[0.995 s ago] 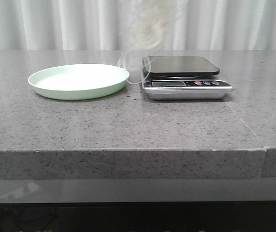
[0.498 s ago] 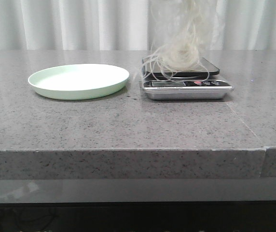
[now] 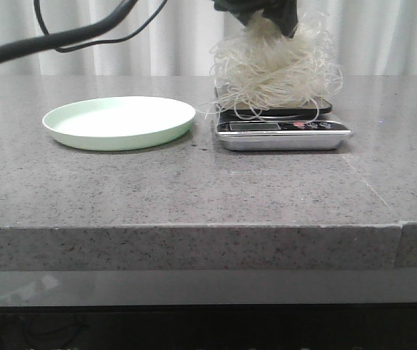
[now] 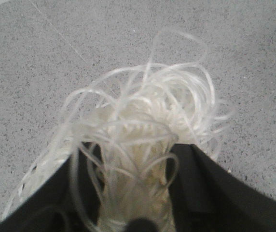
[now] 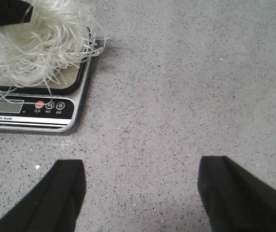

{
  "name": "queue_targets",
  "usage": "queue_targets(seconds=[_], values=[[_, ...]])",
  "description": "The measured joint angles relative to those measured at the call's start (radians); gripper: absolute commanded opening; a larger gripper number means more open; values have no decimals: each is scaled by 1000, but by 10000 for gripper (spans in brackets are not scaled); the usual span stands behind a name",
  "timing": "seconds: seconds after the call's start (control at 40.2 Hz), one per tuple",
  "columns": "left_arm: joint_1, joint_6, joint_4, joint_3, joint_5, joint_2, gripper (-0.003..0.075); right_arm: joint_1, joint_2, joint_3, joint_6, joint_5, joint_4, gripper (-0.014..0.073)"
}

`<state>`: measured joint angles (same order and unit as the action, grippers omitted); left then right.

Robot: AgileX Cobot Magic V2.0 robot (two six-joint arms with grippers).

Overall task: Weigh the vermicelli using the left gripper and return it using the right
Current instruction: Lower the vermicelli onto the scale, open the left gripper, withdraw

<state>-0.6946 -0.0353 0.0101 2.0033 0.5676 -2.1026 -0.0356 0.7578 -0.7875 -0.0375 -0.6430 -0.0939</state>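
Note:
The vermicelli (image 3: 273, 69), a fluffy nest of thin white strands, rests on the black platform of the kitchen scale (image 3: 281, 130). My left gripper (image 3: 261, 16) comes down from above and is shut on the top of the nest. In the left wrist view the strands (image 4: 138, 130) fill the gap between the black fingers (image 4: 196, 179). In the right wrist view the vermicelli (image 5: 34, 41) lies on the scale (image 5: 29, 113), far from my right gripper (image 5: 140, 181), which is open and empty over bare table. The pale green plate (image 3: 119, 121) is empty, left of the scale.
The grey speckled table (image 3: 194, 189) has its front edge near the camera. A white curtain (image 3: 383, 36) hangs behind the table. A black cable (image 3: 63, 38) of the left arm crosses above the plate.
The vermicelli has come down from above and rightwards onto the scale. The left gripper and its arm cable have dropped into the front view.

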Motion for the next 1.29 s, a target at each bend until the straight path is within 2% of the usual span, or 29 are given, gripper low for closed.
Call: queue_targets(seconds=[0.348, 0.821, 1.02, 1.294], values=[[0, 0, 32, 4, 95, 28, 460, 0, 0, 0, 0, 0, 0, 598], [0, 0, 48, 4, 360, 380, 460, 0, 0, 0, 0, 0, 0, 598], [0, 0, 41, -163, 327, 599, 460, 0, 0, 0, 0, 0, 0, 598], [0, 0, 45, -544, 198, 950, 460, 0, 0, 0, 0, 0, 0, 598]])
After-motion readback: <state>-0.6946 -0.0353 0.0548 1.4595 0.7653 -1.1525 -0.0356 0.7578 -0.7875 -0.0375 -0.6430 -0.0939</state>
